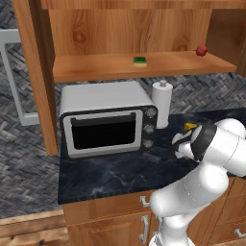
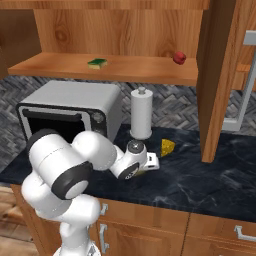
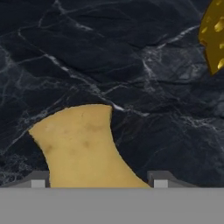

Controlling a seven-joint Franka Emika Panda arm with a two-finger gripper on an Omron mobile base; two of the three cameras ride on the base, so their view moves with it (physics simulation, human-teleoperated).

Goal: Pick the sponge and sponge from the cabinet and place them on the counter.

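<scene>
My gripper [image 3: 99, 179] is shut on the dull olive-yellow sponge [image 3: 81, 144], which fills the gap between the two finger tips [image 3: 38, 179] and hangs just above the black-blue marbled counter [image 3: 131, 65]. In the right base view the gripper [image 2: 144, 170] is low over the counter [image 2: 200, 180], in front of the paper towel roll. The second sponge [image 1: 140, 61], yellow with a dark green top, lies on the cabinet's inner shelf [image 1: 96, 68], also seen from the right as the sponge [image 2: 97, 63] on the shelf [image 2: 135, 70].
A yellow cheese wedge [image 2: 167, 146] lies on the counter just right of the hand. A grey microwave [image 1: 105, 120] and a white paper towel roll [image 1: 162, 103] stand behind. A small red fruit [image 1: 201, 50] sits at the shelf's right end. An open cabinet door [image 2: 220, 75] hangs at the right.
</scene>
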